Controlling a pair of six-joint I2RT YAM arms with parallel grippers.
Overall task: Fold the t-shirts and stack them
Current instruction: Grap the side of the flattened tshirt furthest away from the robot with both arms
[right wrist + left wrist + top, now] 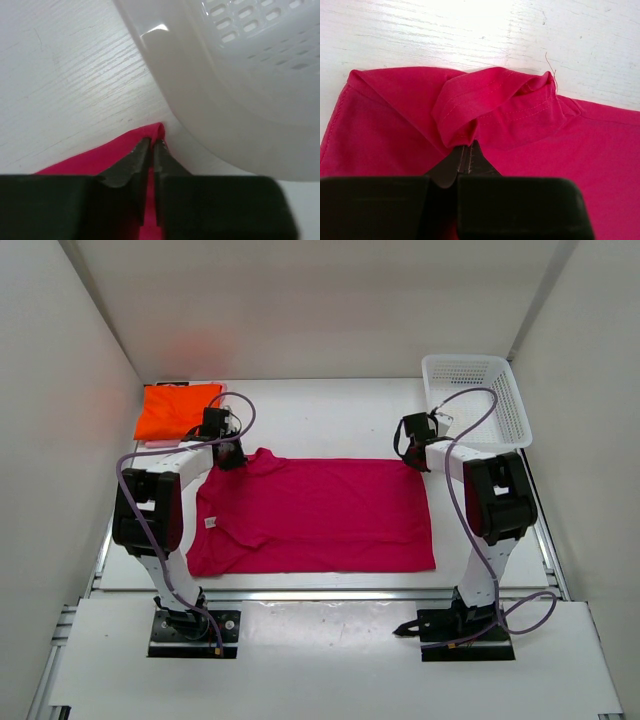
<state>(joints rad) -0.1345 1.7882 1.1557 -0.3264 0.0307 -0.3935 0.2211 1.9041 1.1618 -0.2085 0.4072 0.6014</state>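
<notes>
A deep magenta t-shirt (320, 515) lies spread flat across the middle of the table, neck end to the left. At its far left edge, my left gripper (232, 460) is shut on a bunched fold by the collar (495, 100), its tips (466, 150) pressed together on the fabric. My right gripper (415, 462) is at the shirt's far right corner. Its jaws (151, 142) are closed on the corner of magenta cloth (155, 131), which stands up between them. A folded bright orange t-shirt (175, 410) rests at the back left, with a pale pink edge (160, 443) showing beneath it.
A white mesh basket (480, 400) stands at the back right. Its curved wall (240, 75) is very close to the right gripper's fingers. White walls enclose the table on the left, back and right. Both arm bases sit at the near edge.
</notes>
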